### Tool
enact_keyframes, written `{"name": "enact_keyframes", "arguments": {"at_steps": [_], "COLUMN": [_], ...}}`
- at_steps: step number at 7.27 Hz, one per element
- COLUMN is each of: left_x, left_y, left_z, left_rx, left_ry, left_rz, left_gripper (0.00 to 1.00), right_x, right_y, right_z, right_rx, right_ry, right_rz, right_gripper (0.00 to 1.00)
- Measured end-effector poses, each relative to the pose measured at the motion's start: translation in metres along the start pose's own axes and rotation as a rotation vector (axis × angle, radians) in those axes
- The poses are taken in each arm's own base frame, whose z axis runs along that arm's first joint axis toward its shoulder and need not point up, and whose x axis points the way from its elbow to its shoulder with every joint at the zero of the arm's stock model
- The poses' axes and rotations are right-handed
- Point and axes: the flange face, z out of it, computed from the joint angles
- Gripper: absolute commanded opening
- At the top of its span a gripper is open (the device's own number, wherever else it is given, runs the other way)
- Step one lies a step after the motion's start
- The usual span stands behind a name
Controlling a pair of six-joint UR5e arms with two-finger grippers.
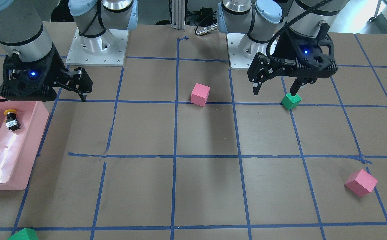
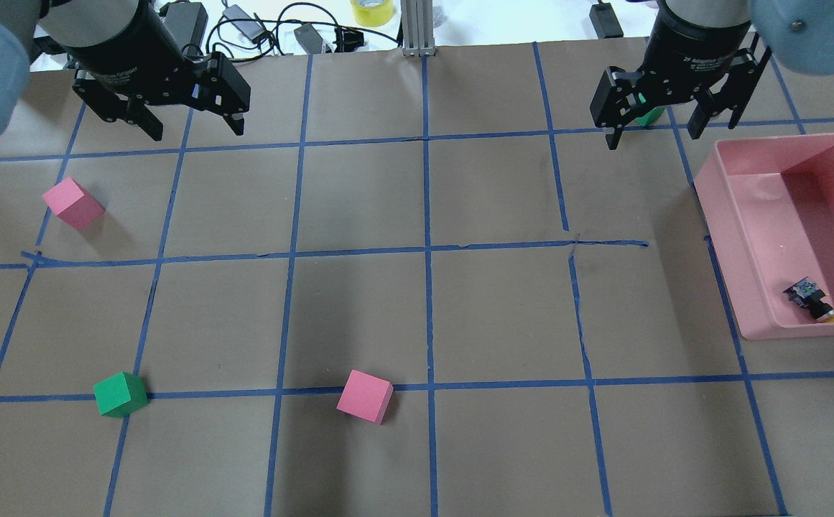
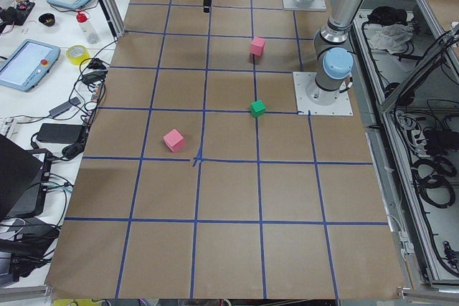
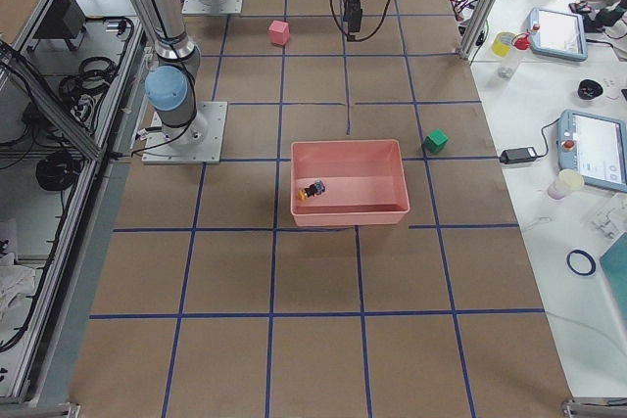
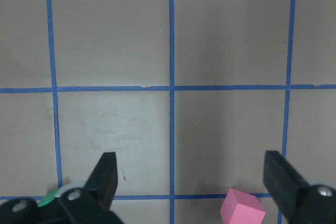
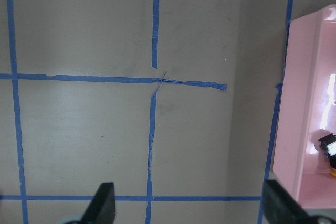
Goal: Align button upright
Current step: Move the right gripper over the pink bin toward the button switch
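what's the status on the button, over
Left gripper open, empty. Right gripper open, empty, beside the pink bin. Button on its side in the bin, close to a wall. Nothing on top of it.

button (image 1: 12, 119) | yellow cap, black body, grey base | on its side | inside pink bin (image 1: 33, 150)

2 pink cubes: pink cube (image 2: 72, 203) at far left, second pink cube (image 2: 365, 396) near, mid-table. 2 green cubes: green cube (image 2: 121, 394) near left, other green cube (image 2: 650, 115) far right, partly hidden by a gripper. 1 pink bin (image 2: 754, 237) on the right. 1 button (image 2: 812, 300), inside it. 2 arms, 2 grippers, two fingers each: left gripper (image 2: 196, 131), right gripper (image 2: 654, 138).
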Motion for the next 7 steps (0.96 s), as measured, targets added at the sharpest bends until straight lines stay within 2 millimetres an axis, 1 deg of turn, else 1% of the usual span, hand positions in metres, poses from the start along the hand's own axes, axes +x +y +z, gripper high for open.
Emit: {"name": "enact_keyframes", "arguments": {"at_steps": [1,3,4,5,6,7], "left_x": [0.0,0.0,0.0,-0.001,-0.001,-0.001], "left_y": [0.0,0.0,0.0,0.0,0.0,0.0], "left_z": [0.0,0.0,0.0,0.0,0.0,-0.001], "left_rx": [0.0,0.0,0.001,0.001,0.001,0.001], "left_ry": [0.0,0.001,0.0,0.0,0.0,0.0], "left_rz": [0.0,0.0,-0.001,-0.001,-0.001,-0.001], "left_gripper": [1.0,1.0,1.0,1.0,1.0,1.0], "right_x": [0.031,0.127,0.168,0.195,0.213,0.226], "right_y": [-0.005,-0.008,-0.006,-0.003,-0.001,0.0], "right_z": [0.007,0.02,0.035,0.059,0.086,0.109], "right_rx": [-0.011,-0.001,0.009,0.008,0.023,0.039], "right_ry": [-0.006,-0.013,-0.01,-0.011,0.009,0.033], "right_rz": [-0.011,-0.061,-0.09,-0.114,-0.143,-0.181], "right_gripper": [1.0,1.0,1.0,1.0,1.0,1.0]}}
